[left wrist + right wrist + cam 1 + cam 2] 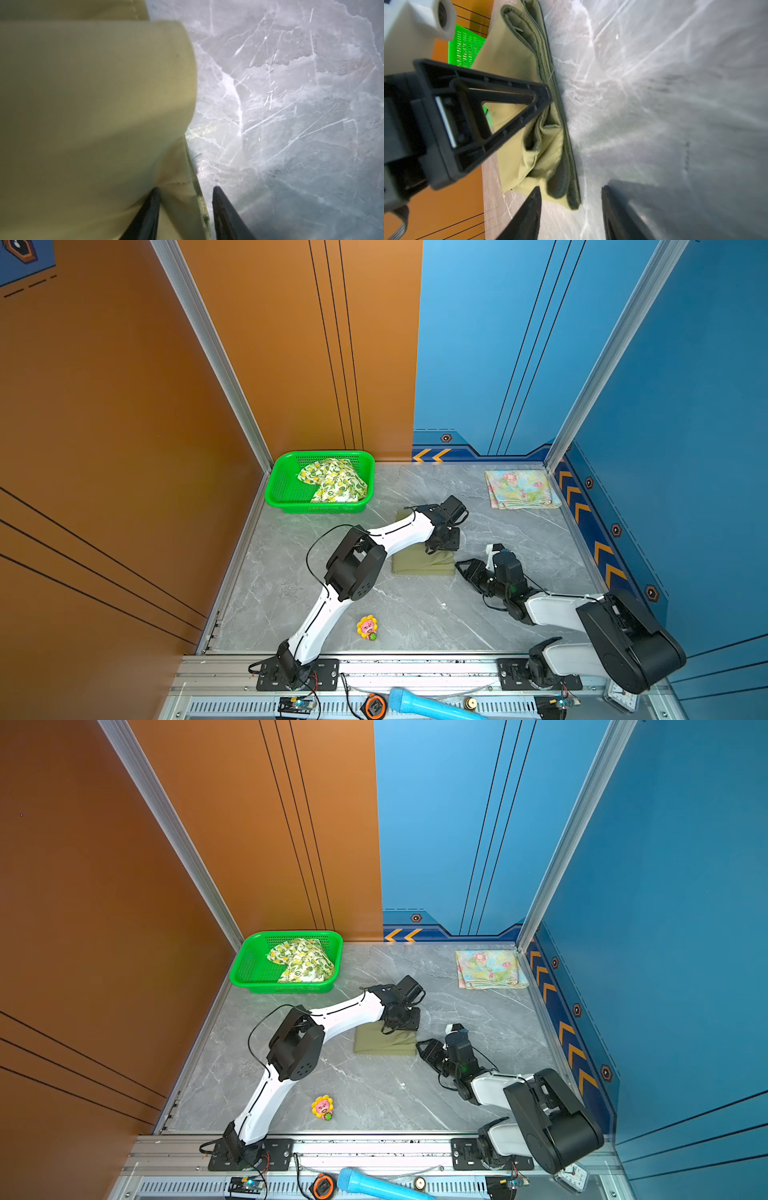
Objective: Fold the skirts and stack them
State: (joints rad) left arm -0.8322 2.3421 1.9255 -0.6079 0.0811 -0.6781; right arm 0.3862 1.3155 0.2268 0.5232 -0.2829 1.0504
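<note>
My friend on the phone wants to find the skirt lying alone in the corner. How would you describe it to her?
Find the grey marble table and go to its far right corner, by the blue walls. A flat folded skirt lies there, pastel blue and yellow with pink flowers, unlike the plain olive skirt mid-table and the lemon-print skirt in the green basket.

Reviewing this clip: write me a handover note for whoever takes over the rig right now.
Left gripper: open, jaws straddling the right edge of the plain olive green cloth skirt, apparently not pinching it.
Right gripper: open, empty, at that skirt's near right corner.
Pastel blue-yellow skirt with pink flowers: folded, far right corner of the grey marble table.
White lemon-print skirt: crumpled in the green plastic mesh basket, far left.
Done: floral and olive skirts folded.
Left: stack olive on floral; fold and stack the lemon skirt.
</note>
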